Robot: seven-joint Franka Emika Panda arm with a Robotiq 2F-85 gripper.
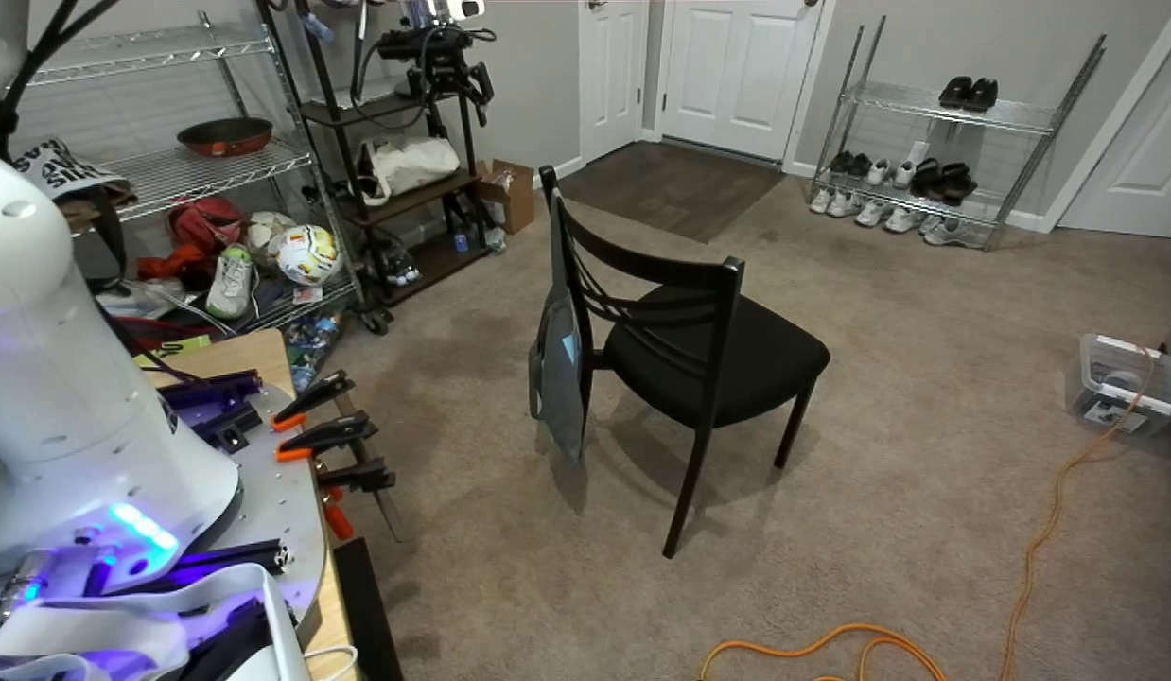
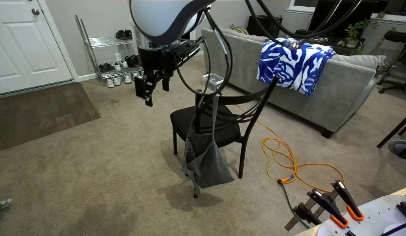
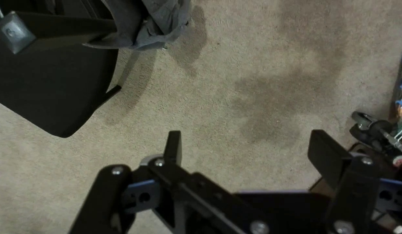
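In an exterior view, a grey sofa (image 2: 347, 95) is filling the far side of the room. The table (image 1: 254, 355), only partly in view, is bearing the base of my arm (image 1: 94, 378). A black chair (image 1: 756, 350) is standing on the carpet (image 1: 472, 530), apparently serving as a hanger: a limp grey cloth (image 2: 211, 167) is dangling behind its back, and its strap (image 2: 215, 111) is looping over the chair's top near one corner, which is likely what is holding it off the carpet. Orange-tipped clamps (image 1: 325, 435) are biting the table's edge, probably to steady the base plate (image 1: 288, 482).

As for pose, I am holding the arm out high above the carpet, with the gripper (image 3: 246, 146) pointing roughly downward. In the wrist view its fingers (image 3: 173, 148) are standing wide apart, with carpet showing between them, so I am holding nothing. Chair and cloth are showing toward the upper left of that view, apart from the fingers. I am touching neither, though they seem to be the things I am hovering nearest to.
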